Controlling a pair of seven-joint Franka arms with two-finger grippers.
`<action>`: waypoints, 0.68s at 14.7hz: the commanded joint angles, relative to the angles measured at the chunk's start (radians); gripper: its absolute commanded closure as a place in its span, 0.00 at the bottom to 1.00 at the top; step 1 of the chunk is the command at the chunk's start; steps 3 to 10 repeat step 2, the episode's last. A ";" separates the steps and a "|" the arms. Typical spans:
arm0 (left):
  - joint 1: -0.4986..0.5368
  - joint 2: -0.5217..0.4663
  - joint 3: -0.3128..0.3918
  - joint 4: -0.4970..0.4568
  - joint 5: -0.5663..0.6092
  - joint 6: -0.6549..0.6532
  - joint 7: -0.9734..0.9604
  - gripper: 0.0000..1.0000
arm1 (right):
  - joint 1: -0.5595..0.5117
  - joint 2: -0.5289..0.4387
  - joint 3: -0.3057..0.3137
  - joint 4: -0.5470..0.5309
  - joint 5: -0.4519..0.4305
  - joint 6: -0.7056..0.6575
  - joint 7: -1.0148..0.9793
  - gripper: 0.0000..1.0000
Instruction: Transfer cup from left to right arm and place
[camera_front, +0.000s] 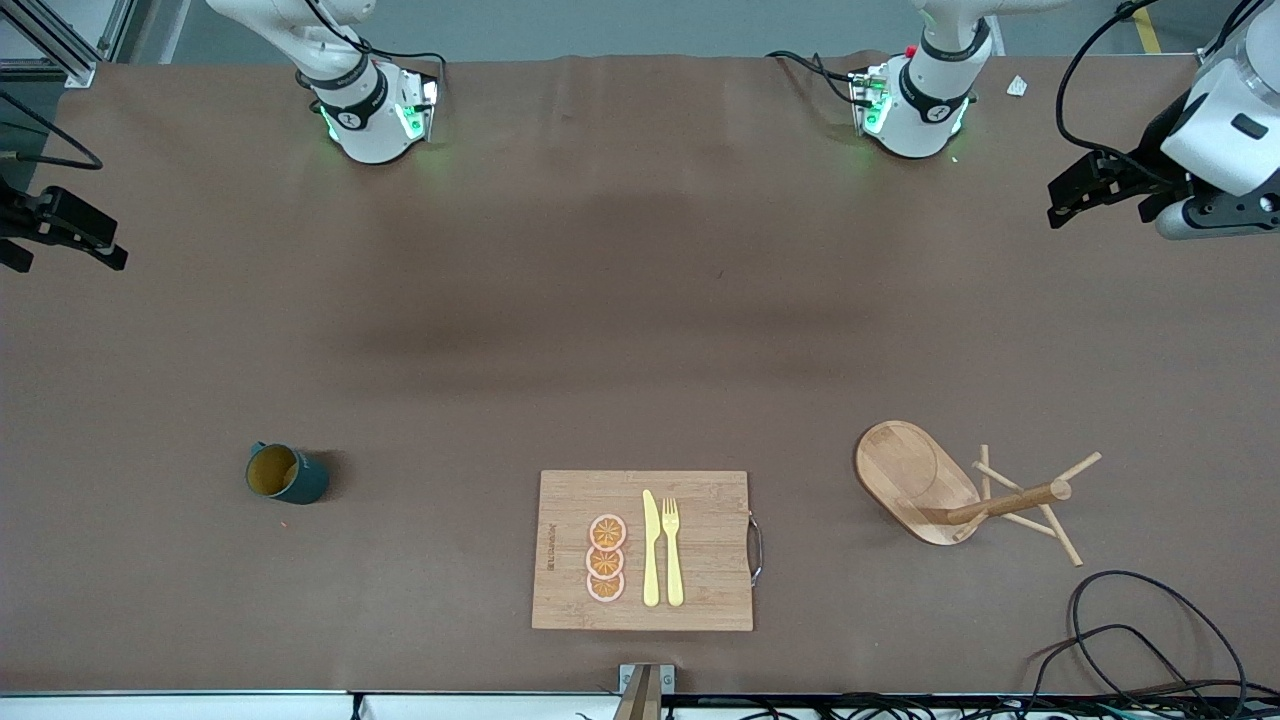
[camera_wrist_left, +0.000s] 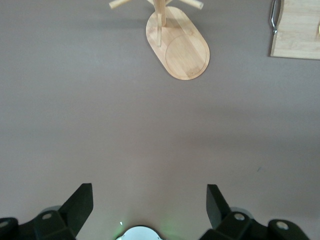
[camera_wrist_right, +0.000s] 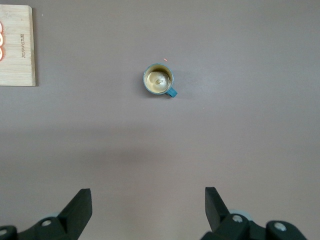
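The dark teal cup (camera_front: 286, 474) stands upright on the brown table, toward the right arm's end and fairly near the front camera. It also shows in the right wrist view (camera_wrist_right: 159, 80), with its tan inside facing up and its handle to one side. My right gripper (camera_wrist_right: 148, 195) is open and empty, held high at its arm's end of the table (camera_front: 62, 228), well apart from the cup. My left gripper (camera_wrist_left: 149, 192) is open and empty, held high at its arm's end of the table (camera_front: 1092, 186). Neither gripper touches anything.
A bamboo cutting board (camera_front: 700, 560) with a yellow knife (camera_front: 650, 550), a fork (camera_front: 672, 550) and orange slices (camera_front: 606, 558) lies near the front edge. A wooden peg stand (camera_front: 915, 480) sits toward the left arm's end, also in the left wrist view (camera_wrist_left: 178, 45). Black cables (camera_front: 1150, 640) lie at that front corner.
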 joint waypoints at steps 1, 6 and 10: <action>0.003 0.019 -0.002 0.036 -0.006 0.007 0.012 0.00 | -0.006 -0.024 0.003 -0.017 -0.012 -0.001 -0.012 0.00; 0.003 0.019 -0.002 0.039 -0.006 0.005 0.012 0.00 | -0.004 -0.024 0.006 -0.016 -0.012 -0.001 -0.012 0.00; 0.003 0.019 -0.002 0.039 -0.006 0.005 0.012 0.00 | -0.004 -0.024 0.006 -0.016 -0.012 -0.001 -0.012 0.00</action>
